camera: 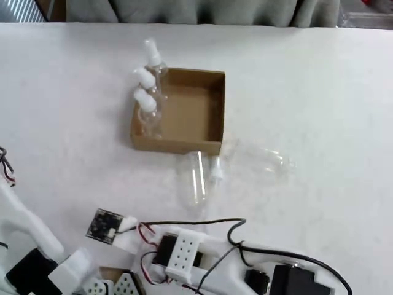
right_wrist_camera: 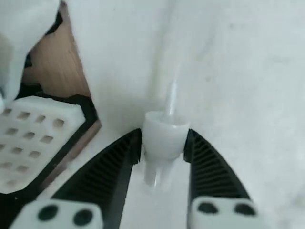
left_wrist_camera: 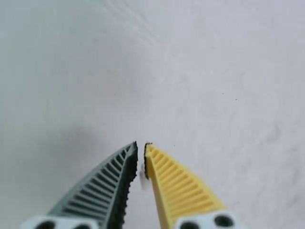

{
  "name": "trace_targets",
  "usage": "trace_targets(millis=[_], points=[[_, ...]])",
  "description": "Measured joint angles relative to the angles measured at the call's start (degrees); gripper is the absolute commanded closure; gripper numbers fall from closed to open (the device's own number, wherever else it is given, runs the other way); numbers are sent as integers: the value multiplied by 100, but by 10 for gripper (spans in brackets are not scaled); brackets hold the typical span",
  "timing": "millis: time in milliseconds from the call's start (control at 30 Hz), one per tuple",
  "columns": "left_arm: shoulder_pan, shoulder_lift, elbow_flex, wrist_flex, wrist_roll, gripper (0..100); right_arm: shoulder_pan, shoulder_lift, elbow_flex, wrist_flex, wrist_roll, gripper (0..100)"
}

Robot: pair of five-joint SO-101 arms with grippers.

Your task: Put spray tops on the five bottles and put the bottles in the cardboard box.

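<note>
Down at the 6 o'clock edge of the high view, an arm (camera: pixel 184 252) lies stretched low over the surface (camera: pixel 319 92). Its white body and black motors run from 5 o'clock toward 7, red and black wires loop over it, and a small circuit board (camera: pixel 104 225) sits at its end. Another arm (camera: pixel 24 236) shows at 8 o'clock, white and bent over that corner.

The right tool (right_wrist_camera: pixel 163 136) hangs over the white surface, its two black ribbed fingers clamped on a top (right_wrist_camera: pixel 163 131) — one finger on each side of the white collar. The top is a squat white plastic cylinder. A thin clear tube sticks out past the fingertips, and a narrower stub points back toward the wrist. Close beside this tool are a white perforated block (right_wrist_camera: pixel 33 124) and a strip of brown board (right_wrist_camera: pixel 52 67).

The left tool (left_wrist_camera: pixel 141 144) hangs over bare surface. Its grey and yellow fingers are drawn together, with just a sliver between the toothed tips and nothing held.

The box (camera: pixel 190 114) sits near the middle of the surface, brown and open. Three capped bottles (camera: pixel 149 101) stand in a row at its 9 o'clock wall, each clear with a white head. Two bare bottles lie on their sides outside it — one (camera: pixel 195 178) at the box's 5 o'clock, just off the wall, the other (camera: pixel 267 160) at 4 o'clock, a little farther out. Between the two lies a small white piece (camera: pixel 216 169), too small to make out.
</note>
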Motion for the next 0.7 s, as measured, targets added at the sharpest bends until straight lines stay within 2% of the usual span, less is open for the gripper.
trace_targets(millis=[133,200,300,400,567,700], points=[[0,0,0,0,0,963,273,0,-9,0,0,983],[0,0,0,0,0,963,659,0,-70,26,79,981],[-26,0,0,0,0,963,1442,0,-360,589,897,982],[-35,0,0,0,0,963,1890,-62,-835,1231,1925,982],[-35,0,0,0,-141,963,2084,88,-1582,1785,3376,969],[-35,0,0,0,-176,963,2075,870,-1943,1855,3754,850]])
